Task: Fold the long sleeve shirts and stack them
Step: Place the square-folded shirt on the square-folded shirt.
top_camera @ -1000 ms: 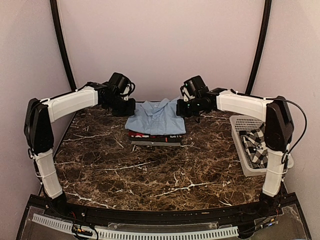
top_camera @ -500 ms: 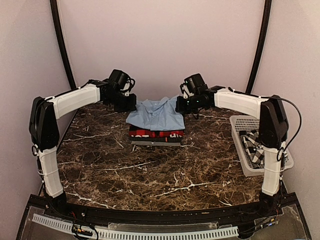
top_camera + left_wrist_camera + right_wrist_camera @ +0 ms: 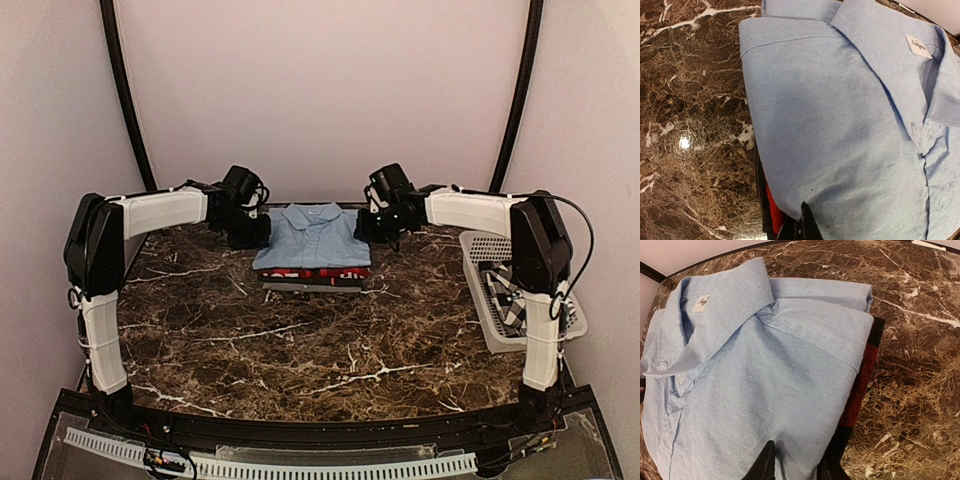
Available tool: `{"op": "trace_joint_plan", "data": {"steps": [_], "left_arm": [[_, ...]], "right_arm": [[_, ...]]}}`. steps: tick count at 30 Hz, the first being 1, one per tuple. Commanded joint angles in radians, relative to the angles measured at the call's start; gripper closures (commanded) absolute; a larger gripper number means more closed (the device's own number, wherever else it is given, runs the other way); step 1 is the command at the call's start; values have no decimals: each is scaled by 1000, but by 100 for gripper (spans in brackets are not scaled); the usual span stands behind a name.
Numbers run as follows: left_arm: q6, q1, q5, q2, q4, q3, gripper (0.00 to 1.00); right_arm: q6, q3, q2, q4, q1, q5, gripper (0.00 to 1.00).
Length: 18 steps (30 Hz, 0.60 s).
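Left gripper (image 3: pixel 802 225), shut, pinches the light blue shirt (image 3: pixel 312 235) lying between both grippers atop the plaid shirt (image 3: pixel 310 271); right gripper (image 3: pixel 797 460) narrowly parted. Arms stretched low over marble table (image 3: pixel 300 340), pale wall (image 3: pixel 320 90) beyond.

**Several folded shirts stacked at far centre, another lying apart on the right**

We see the plain light blue collared button-up cloth shirt (image 3: pixel 312 237) (image 3: pixel 840 125) (image 3: pixel 765 375) folded into a flat rectangle, front up, collar toward the far edge. It lies on the folded red-and-black plaid cloth shirt (image 3: pixel 320 272) (image 3: pixel 860 385), whose edges show along its near side. We find the black-and-white checked cloth shirt (image 3: pixel 515 295) bunched inside the white plastic lattice basket (image 3: pixel 488 245).
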Motion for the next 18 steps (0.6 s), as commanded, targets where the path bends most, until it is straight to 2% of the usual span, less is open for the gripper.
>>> {"op": "trace_joint_plan", "data": {"steps": [1, 3, 6, 9, 13, 18], "left_arm": [[-12, 0, 10, -11, 17, -24, 100], [-14, 0, 4, -19, 12, -23, 96], [-16, 0, -11, -41, 3, -27, 86], [-20, 0, -33, -63, 4, -43, 77], [-23, 0, -60, -93, 8, -66, 72], [-26, 1, -89, -119, 12, -84, 70]], "right_arm": [[-17, -3, -55, -26, -5, 40, 67], [-20, -3, -91, -58, 0, 73, 60], [-21, -39, -164, -70, 23, 101, 58], [-8, -80, -225, -74, 62, 137, 63], [14, -148, -278, -32, 131, 144, 73], [52, -222, -266, 11, 174, 118, 76]]}}
